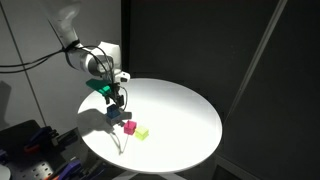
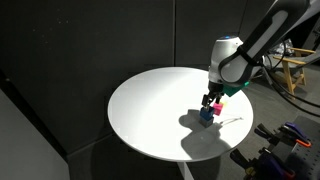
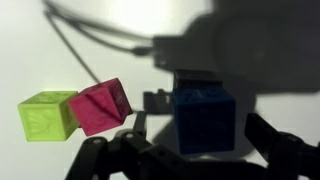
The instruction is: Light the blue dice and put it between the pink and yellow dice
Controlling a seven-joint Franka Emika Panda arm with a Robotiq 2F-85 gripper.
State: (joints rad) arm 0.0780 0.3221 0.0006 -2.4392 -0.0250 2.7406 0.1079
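Observation:
The blue dice (image 3: pixel 203 120) rests on a grey block on the white round table (image 1: pixel 185 110), dark in the gripper's shadow. My gripper (image 3: pixel 198 128) is open and hangs above it. The pink dice (image 3: pixel 102 107) sits tilted to its left, touching the yellow dice (image 3: pixel 45 117). In both exterior views the gripper (image 1: pixel 117 100) (image 2: pixel 210 100) hangs just over the blue dice (image 1: pixel 113 115) (image 2: pixel 206 113). The pink dice (image 1: pixel 128 127) and yellow dice (image 1: pixel 142 132) lie close beside it.
The shadow of a thin cable (image 3: pixel 95 35) runs across the tabletop beyond the cubes. The cubes sit well in from the table's edge (image 2: pixel 215 150). Dark curtains surround the table, and equipment (image 1: pixel 30 140) stands beside it.

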